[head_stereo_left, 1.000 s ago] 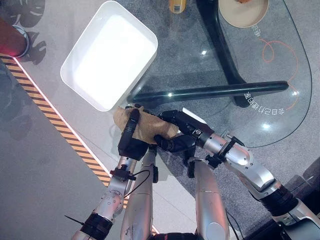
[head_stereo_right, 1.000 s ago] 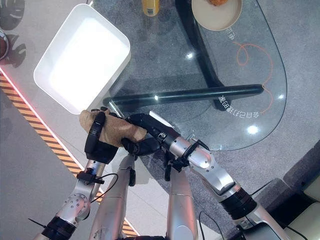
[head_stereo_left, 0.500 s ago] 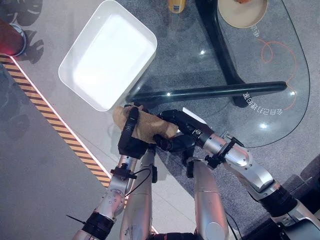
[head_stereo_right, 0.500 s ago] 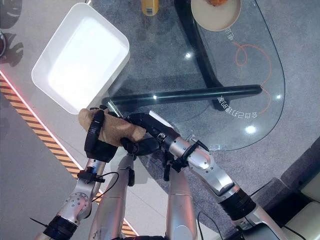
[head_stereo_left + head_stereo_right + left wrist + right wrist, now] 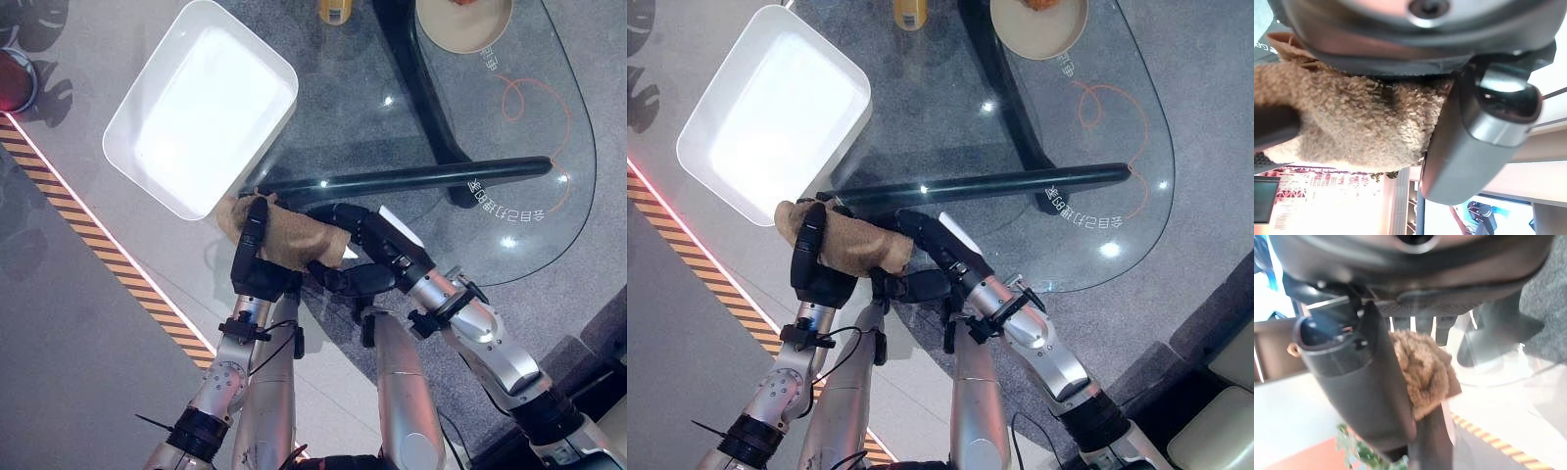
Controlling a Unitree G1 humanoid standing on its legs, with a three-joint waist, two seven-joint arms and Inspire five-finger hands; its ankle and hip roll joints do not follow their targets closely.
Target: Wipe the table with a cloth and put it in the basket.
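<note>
I work over a grey speckled floor with a glass table on a dark frame; a striped floor marking runs past on my left side.

The brown cloth lies between both hands at the near left edge of the glass. The left hand has its fingers curled over the cloth's left end. The right hand is letting go of its right end, thumb beneath. The cloth's long axis runs left to right, from one hand to the other.

The white basket stands just beyond the left hand, up and to the left of the cloth. I judge the left hand to be the nearer one for the drop; the right hand must let go first.

The left wrist view shows the fleece pressed into the palm. The right wrist view shows a small tuft of cloth beside the thumb, as that hand lets go. The eye views alone give the basket's bearing.
</note>
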